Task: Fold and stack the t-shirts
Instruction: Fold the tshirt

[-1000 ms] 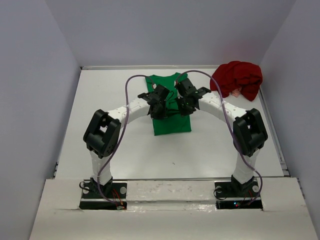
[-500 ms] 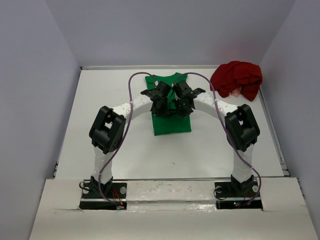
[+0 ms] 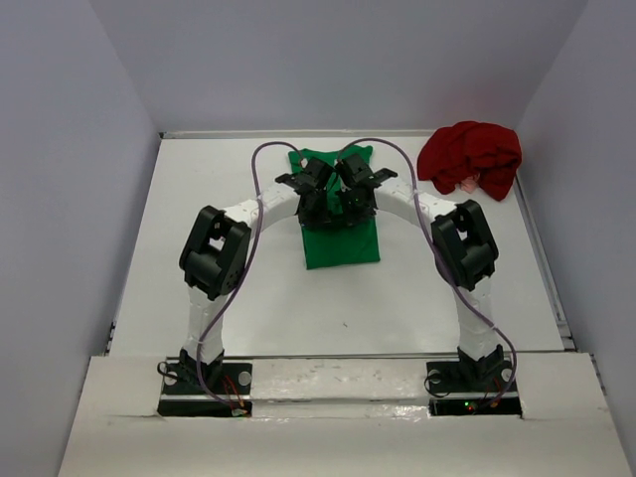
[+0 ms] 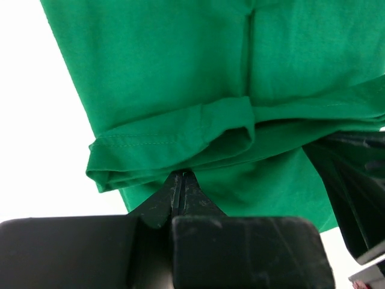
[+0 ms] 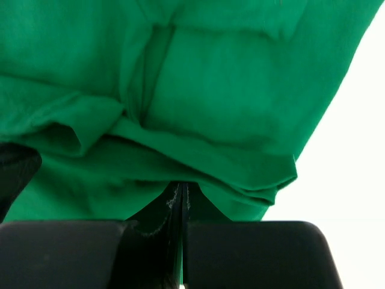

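At the far middle of the table, both arms meet side by side.

- The left gripper has its fingers pressed together on a doubled hem of the green t-shirt. The cloth bunches into a thick lip right at the tips.
- The right gripper is likewise clamped on the same shirt. It pinches a layered edge just beside its partner, and the two nearly touch in the overhead view.
- The green shirt lies as a narrow strip with its long axis running from the near edge toward the far edge. The held fold crosses that axis. More cloth spreads beyond the fingertips in both wrist views, and a flat panel shows nearward of the grippers from above.
- We judge the next move turns on carrying this pinched lip along the long axis, both arms level.
- The red t-shirt sits crumpled in the far right corner, well apart and nearer the right arm.

Hidden: the arms cover the strip's middle from above. We cannot count the layers in either pinch, and neither collar nor sleeves can be made out. The wrist views cut the shirt off on some sides.
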You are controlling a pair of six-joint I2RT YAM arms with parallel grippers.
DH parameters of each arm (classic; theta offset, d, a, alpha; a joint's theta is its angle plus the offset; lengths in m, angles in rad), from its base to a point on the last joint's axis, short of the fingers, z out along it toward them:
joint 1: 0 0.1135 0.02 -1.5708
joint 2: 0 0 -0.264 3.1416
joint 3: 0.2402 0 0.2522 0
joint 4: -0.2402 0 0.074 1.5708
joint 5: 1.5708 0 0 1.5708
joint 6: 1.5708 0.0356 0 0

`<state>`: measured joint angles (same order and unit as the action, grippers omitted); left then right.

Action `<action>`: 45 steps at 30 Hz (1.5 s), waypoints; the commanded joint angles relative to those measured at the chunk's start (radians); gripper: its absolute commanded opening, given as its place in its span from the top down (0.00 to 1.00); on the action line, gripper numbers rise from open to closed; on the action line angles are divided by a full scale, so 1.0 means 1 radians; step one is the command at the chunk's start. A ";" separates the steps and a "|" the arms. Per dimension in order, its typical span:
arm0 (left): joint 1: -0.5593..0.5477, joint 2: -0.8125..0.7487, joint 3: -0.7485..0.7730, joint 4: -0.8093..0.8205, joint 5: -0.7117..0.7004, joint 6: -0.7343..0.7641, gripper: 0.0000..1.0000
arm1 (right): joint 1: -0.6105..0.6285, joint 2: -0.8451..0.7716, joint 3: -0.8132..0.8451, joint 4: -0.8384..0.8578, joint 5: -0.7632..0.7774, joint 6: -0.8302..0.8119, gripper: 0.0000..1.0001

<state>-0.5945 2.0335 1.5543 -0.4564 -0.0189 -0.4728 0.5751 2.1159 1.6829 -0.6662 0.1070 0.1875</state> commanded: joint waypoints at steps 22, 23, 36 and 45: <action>0.100 0.182 0.244 -0.045 0.030 0.039 1.00 | -0.096 0.256 0.366 -0.059 0.019 -0.063 1.00; 0.108 0.182 0.240 -0.045 0.030 0.040 1.00 | -0.096 0.263 0.373 -0.058 0.016 -0.065 1.00; 0.150 0.139 0.270 -0.088 -0.121 0.069 1.00 | -0.139 0.239 0.434 -0.038 0.132 -0.151 1.00; 0.147 0.048 0.238 -0.073 -0.107 0.059 1.00 | -0.139 0.015 0.327 -0.044 0.100 -0.122 1.00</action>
<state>-0.4435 2.2124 1.7874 -0.5217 -0.1104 -0.4229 0.4313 2.3165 2.0453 -0.7143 0.2089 0.0563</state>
